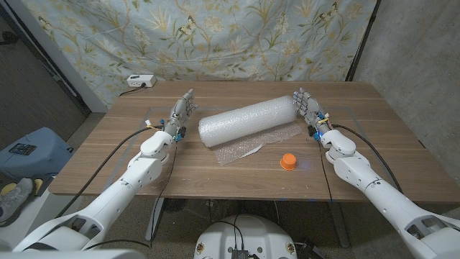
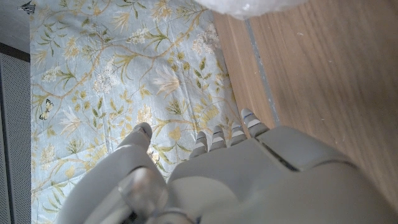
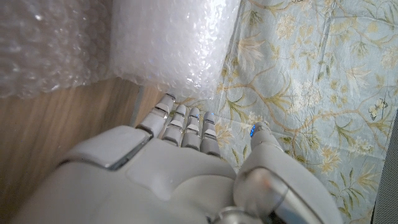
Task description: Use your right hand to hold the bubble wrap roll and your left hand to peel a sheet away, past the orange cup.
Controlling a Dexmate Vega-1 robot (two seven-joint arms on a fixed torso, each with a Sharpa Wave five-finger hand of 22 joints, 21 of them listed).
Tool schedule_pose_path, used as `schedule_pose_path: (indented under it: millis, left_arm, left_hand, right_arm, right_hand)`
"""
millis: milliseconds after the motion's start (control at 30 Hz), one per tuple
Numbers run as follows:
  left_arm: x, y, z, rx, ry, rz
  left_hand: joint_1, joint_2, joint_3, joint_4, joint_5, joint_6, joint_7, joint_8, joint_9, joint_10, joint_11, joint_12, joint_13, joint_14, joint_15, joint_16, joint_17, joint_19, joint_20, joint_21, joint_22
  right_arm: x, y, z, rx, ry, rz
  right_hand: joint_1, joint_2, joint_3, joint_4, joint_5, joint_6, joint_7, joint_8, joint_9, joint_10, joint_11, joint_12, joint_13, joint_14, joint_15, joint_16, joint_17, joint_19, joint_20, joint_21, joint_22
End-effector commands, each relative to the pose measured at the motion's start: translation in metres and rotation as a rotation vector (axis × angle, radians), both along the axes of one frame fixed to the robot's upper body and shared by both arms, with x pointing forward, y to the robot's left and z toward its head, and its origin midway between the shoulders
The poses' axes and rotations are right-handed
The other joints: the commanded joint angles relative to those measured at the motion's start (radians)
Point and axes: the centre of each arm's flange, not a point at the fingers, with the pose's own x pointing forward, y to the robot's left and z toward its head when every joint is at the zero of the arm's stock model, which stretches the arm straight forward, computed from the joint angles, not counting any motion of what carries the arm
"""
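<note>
A roll of bubble wrap [image 1: 249, 121] lies across the middle of the wooden table [image 1: 381, 165], with a short loose flap [image 1: 239, 152] spread on the wood in front of it. A small orange cup [image 1: 288, 160] stands near the front edge, right of the flap. My left hand [image 1: 180, 114] stands off the roll's left end, fingers apart, holding nothing. At the roll's right end my right hand [image 1: 307, 108] is close beside it, fingers extended and empty. The right wrist view has the roll [image 3: 174, 43] just beyond my fingertips [image 3: 183, 121]. In the left wrist view the roll's end [image 2: 249, 6] sits past my fingers [image 2: 227, 137].
A white power strip [image 1: 139, 81] lies at the table's back left corner. A floral cloth [image 1: 215, 36] hangs behind the table. Cables run along both arms. A blue bag and shoes lie on the floor at the left.
</note>
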Motion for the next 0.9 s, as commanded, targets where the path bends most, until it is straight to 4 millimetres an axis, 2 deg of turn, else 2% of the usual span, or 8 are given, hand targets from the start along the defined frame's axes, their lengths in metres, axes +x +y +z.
schedule_pose_path:
  millis: [33, 467, 900]
  left_arm:
    - [-0.003, -0.004, -0.001, 0.007, 0.005, -0.013]
    - [-0.01, -0.001, -0.007, 0.014, 0.019, -0.009]
    - [-0.013, 0.005, -0.01, 0.019, 0.026, -0.015]
  left_hand:
    - [0.012, -0.002, 0.009, -0.006, 0.005, -0.002, 0.003, 0.004, 0.002, 0.009, 0.009, 0.006, 0.001, 0.003, 0.008, 0.006, 0.005, 0.004, 0.007, 0.003, 0.001]
    - [0.015, -0.002, 0.013, -0.015, 0.007, 0.0, 0.005, 0.003, 0.002, 0.017, 0.012, 0.008, -0.002, 0.005, 0.009, 0.005, 0.004, 0.005, 0.006, 0.0, 0.001]
    - [0.019, -0.003, 0.016, -0.025, 0.008, -0.001, 0.008, 0.001, 0.002, 0.023, 0.016, 0.01, -0.005, 0.005, 0.013, 0.003, 0.004, 0.006, 0.007, -0.004, 0.001]
  right_arm:
    - [-0.007, 0.002, -0.004, -0.003, -0.003, 0.002]
    - [-0.015, 0.005, 0.0, -0.041, -0.04, -0.004]
    - [-0.024, 0.011, 0.015, -0.099, -0.104, -0.007]
  right_hand:
    - [0.011, 0.0, 0.009, -0.003, 0.004, 0.008, 0.003, 0.006, 0.004, 0.012, 0.003, 0.004, 0.004, 0.007, 0.002, 0.004, 0.003, 0.005, -0.001, 0.007, 0.002]
    - [0.015, -0.001, 0.014, -0.007, 0.003, 0.008, 0.002, 0.005, 0.003, 0.008, 0.005, 0.003, 0.004, 0.005, 0.008, 0.002, -0.003, 0.004, 0.001, 0.006, 0.002]
    - [0.018, -0.005, 0.016, -0.013, 0.002, 0.004, 0.002, 0.003, 0.003, 0.002, 0.007, 0.0, 0.003, -0.002, 0.013, -0.001, -0.007, 0.001, 0.005, 0.006, 0.002]
